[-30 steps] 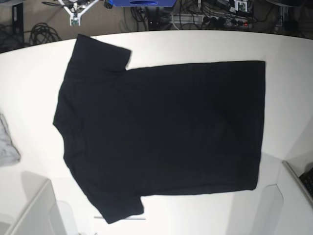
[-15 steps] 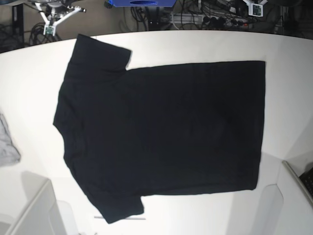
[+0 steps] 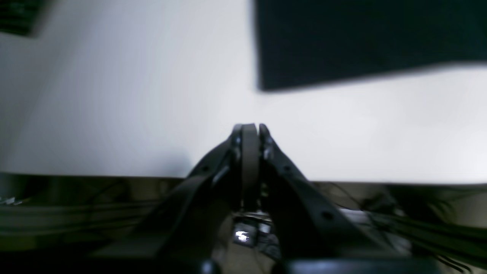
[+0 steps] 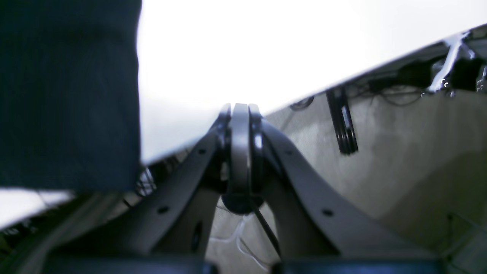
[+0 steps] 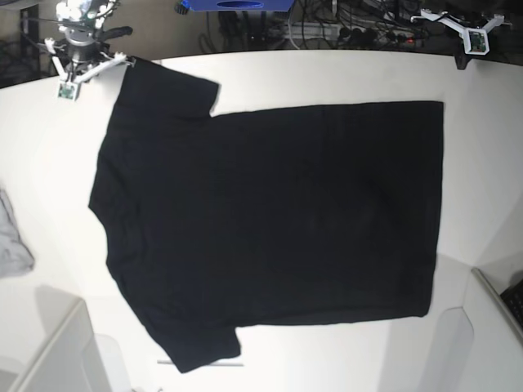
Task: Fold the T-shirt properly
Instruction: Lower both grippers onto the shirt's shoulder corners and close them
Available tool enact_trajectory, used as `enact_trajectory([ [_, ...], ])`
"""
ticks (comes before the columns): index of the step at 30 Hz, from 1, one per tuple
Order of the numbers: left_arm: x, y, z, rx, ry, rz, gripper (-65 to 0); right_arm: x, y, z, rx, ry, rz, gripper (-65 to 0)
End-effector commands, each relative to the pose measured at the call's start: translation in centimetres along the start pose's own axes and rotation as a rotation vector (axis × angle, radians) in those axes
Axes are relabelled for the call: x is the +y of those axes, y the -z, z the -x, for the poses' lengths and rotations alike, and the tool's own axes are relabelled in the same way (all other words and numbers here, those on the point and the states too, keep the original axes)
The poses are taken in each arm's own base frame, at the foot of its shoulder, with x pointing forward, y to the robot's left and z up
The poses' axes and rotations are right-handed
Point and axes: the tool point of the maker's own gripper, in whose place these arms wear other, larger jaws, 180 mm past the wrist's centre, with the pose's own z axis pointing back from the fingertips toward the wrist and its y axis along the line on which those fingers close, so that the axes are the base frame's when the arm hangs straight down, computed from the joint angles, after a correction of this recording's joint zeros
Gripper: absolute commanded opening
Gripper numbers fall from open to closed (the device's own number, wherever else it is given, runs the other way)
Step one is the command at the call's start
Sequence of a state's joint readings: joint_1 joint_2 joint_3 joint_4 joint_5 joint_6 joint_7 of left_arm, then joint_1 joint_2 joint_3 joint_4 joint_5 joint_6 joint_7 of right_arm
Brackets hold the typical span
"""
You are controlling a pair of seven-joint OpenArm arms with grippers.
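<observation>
The black T-shirt (image 5: 270,220) lies spread flat on the white table (image 5: 327,77), collar end to the left and hem to the right, with no print showing. My right gripper (image 5: 82,57) hovers at the far left, just beside the far sleeve. In the right wrist view the right gripper (image 4: 239,108) is shut and empty over the table's edge, with that sleeve (image 4: 64,95) to its left. My left gripper (image 5: 463,28) is at the far right, past the hem's far corner. In the left wrist view the left gripper (image 3: 249,127) is shut and empty, short of the shirt's corner (image 3: 361,38).
A small light-grey cloth (image 5: 12,241) lies at the table's left edge. White box-like shapes stand at the near left (image 5: 57,351) and near right (image 5: 490,327). Cables and a blue object (image 5: 233,5) sit beyond the far table edge.
Both arms have spread outward along the far edge and risen: the right one left toward the sleeve, the left one right past the hem corner. The shirt has not moved.
</observation>
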State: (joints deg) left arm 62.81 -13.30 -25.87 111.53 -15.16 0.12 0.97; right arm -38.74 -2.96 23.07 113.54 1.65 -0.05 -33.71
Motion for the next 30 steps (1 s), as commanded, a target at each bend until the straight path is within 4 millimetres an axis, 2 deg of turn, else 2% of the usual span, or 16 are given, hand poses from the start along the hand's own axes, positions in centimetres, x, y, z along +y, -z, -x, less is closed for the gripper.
enact_trajectory([
  [1,0.3,-0.1,-0.7,-0.021,0.004,-0.007,-65.0,0.4,-0.3,-1.2,-0.041,0.037,-0.014,-65.0],
  [8,0.5,0.7,-1.6,-0.053,-0.011,-0.022,-65.0,6.0,-0.9,-3.2,-0.099,0.120,-0.319,-65.0],
  [9,0.5,0.7,-1.6,-0.053,-0.011,-0.022,-65.0,6.4,-1.0,-3.5,-0.107,0.133,-0.343,-61.8],
  [10,0.5,0.7,-1.7,-0.058,-0.012,-0.022,-65.0,6.8,-1.1,-3.7,-0.114,0.143,-0.369,-55.5],
  [13,0.6,1.2,-2.2,-0.075,-0.104,-0.024,-54.5,7.5,-1.5,-4.3,-0.130,0.194,-0.426,-38.9],
  [16,2.1,1.3,-2.5,-0.092,-0.244,-0.038,-41.1,6.8,-1.8,-5.4,-0.165,0.286,-0.469,-26.6],
  [19,2.4,1.1,-3.7,-0.133,-0.327,0.022,-28.3,5.6,-2.0,-6.0,-0.185,0.363,-0.496,-25.2],
  [21,2.3,1.0,-4.0,-0.151,-0.361,0.065,-22.7,4.7,-1.7,-6.3,-0.174,0.392,-0.507,-25.2],
  [24,2.3,1.1,-4.2,-0.173,-0.409,0.107,-19.1,3.6,-0.3,-5.7,-0.094,0.446,-0.528,-25.2],
  [26,2.9,1.4,-2.9,-0.138,-0.442,0.098,-19.3,2.6,0.7,-5.0,-0.049,0.514,-0.526,-25.2],
  [30,4.1,2.3,-2.2,-0.084,-0.495,0.137,-19.3,1.8,2.0,-4.4,0.003,0.541,-0.519,-25.2],
])
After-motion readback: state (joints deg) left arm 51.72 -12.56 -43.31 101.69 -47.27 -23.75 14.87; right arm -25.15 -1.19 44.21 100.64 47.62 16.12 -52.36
